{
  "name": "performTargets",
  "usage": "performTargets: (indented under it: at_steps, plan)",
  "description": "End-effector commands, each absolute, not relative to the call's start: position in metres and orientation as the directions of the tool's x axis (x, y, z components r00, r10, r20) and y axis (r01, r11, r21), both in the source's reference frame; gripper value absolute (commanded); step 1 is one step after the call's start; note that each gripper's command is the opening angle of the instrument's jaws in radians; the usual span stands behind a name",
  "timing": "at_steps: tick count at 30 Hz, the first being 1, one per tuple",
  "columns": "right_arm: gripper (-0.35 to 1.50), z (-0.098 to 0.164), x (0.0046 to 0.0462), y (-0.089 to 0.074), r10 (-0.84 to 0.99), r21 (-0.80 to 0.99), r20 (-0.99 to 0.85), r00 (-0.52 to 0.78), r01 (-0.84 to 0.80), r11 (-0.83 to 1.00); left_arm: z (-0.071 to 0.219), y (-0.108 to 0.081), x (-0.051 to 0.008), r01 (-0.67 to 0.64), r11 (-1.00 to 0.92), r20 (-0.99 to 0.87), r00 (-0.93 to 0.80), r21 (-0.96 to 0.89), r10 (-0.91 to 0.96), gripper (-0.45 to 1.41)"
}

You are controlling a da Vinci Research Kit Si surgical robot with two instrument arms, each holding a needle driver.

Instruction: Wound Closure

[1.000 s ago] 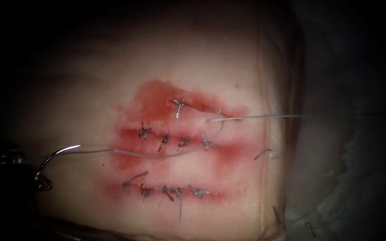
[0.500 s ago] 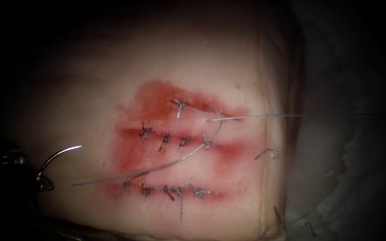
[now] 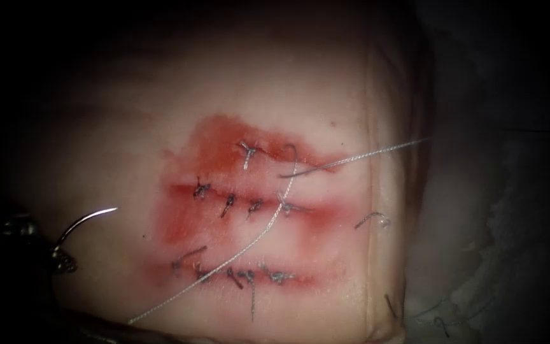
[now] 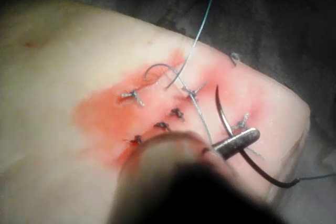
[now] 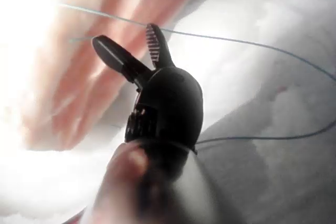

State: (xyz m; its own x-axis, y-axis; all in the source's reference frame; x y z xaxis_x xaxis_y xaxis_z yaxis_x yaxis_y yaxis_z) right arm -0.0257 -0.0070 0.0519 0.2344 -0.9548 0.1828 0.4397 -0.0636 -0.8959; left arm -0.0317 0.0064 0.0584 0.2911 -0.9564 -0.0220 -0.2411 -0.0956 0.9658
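Note:
The tissue (image 3: 128, 146) carries three red-stained cuts running across it, each with dark stitches. My left tool (image 3: 63, 261) sits at the left of the cuts with its jaws (image 4: 247, 139) shut on the curved needle (image 3: 84, 220) near mid-curve. The needle (image 4: 220, 108) is out of the tissue. The thread (image 3: 237, 251) runs from the lower left, up past a knot (image 3: 284, 205) on the middle cut, through a small loop, then off to the right. My right tool (image 5: 128, 45) stands open off the tissue's edge, holding nothing, and the thread (image 5: 210, 36) passes beyond its tips.
A short cut end of thread (image 3: 370, 220) lies near the tissue's right edge. Stitches close the lower cut (image 3: 249, 275), and one stitch (image 3: 246, 150) sits on the upper cut. Grey cloth (image 3: 498, 223) lies beyond the right edge.
The strand left of the knot swung down toward the lower left. The strand to the right went from level to slanting upward. The needle and left tool stayed put.

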Motion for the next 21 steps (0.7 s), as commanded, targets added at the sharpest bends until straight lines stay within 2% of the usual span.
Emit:
performTargets:
  at_steps: [1,2,4,5,7,10,11,13,14,16,17,18,21]
  plan:
    - [1.21,0.051,-0.0223,-0.008,-0.962,-0.919,0.170,0.215,0.387,-0.076,0.059,0.007,-0.0323,-0.243,-0.093,-0.019,0.290,0.966,-0.957,-0.45]
    - [1.21,0.049,-0.0189,-0.008,-0.970,-0.937,0.162,0.180,0.337,-0.094,0.059,0.007,-0.0323,-0.243,-0.093,-0.019,0.290,0.966,-0.957,-0.45]
    - [1.20,0.046,-0.0149,-0.009,-0.975,-0.942,0.184,0.128,0.305,-0.138,0.059,0.007,-0.0324,-0.243,-0.092,-0.019,0.290,0.966,-0.957,-0.45]
    - [1.18,0.045,-0.0113,-0.009,-0.969,-0.942,0.235,0.071,0.261,-0.209,0.059,0.007,-0.0324,-0.243,-0.092,-0.018,0.290,0.966,-0.957,-0.45]
    - [1.11,0.044,-0.0082,-0.009,-0.959,-0.931,0.282,0.013,0.243,-0.270,0.059,0.007,-0.0324,-0.243,-0.092,-0.018,0.290,0.966,-0.957,-0.45]
    - [1.08,0.044,-0.0030,-0.008,-0.902,-0.872,0.406,-0.146,0.232,-0.431,0.059,0.007,-0.0325,-0.242,-0.091,-0.017,0.290,0.966,-0.957,-0.45]
    - [1.06,0.044,0.0004,-0.007,-0.824,-0.796,0.501,-0.264,0.232,-0.559,0.059,0.007,-0.0325,-0.240,-0.089,-0.016,0.291,0.967,-0.957,-0.45]
    - [1.03,0.044,0.0032,-0.007,-0.727,-0.703,0.577,-0.371,0.228,-0.674,0.059,0.007,-0.0324,-0.237,-0.088,-0.015,0.292,0.967,-0.956,-0.45]
    - [0.98,0.045,0.0061,-0.007,-0.616,-0.598,0.620,-0.486,0.215,-0.772,0.059,0.007,-0.0324,-0.237,-0.088,-0.015,0.292,0.967,-0.956,-0.45]
    - [0.94,0.046,0.0087,-0.007,-0.500,-0.505,0.642,-0.581,0.170,-0.846,0.059,0.007,-0.0324,-0.237,-0.088,-0.015,0.292,0.967,-0.956,-0.45]
    - [0.94,0.046,0.0087,-0.007,-0.500,-0.505,0.642,-0.581,0.170,-0.846,0.059,0.007,-0.0324,-0.237,-0.088,-0.015,0.292,0.967,-0.956,-0.45]
    - [0.93,0.047,0.0118,-0.007,-0.364,-0.409,0.664,-0.653,0.091,-0.908,0.059,0.006,-0.0324,-0.235,-0.086,-0.014,0.293,0.968,-0.956,-0.45]
    - [0.91,0.048,0.0142,-0.008,-0.279,-0.350,0.670,-0.688,0.038,-0.936,0.059,0.006,-0.0325,-0.235,-0.086,-0.014,0.293,0.968,-0.956,-0.45]
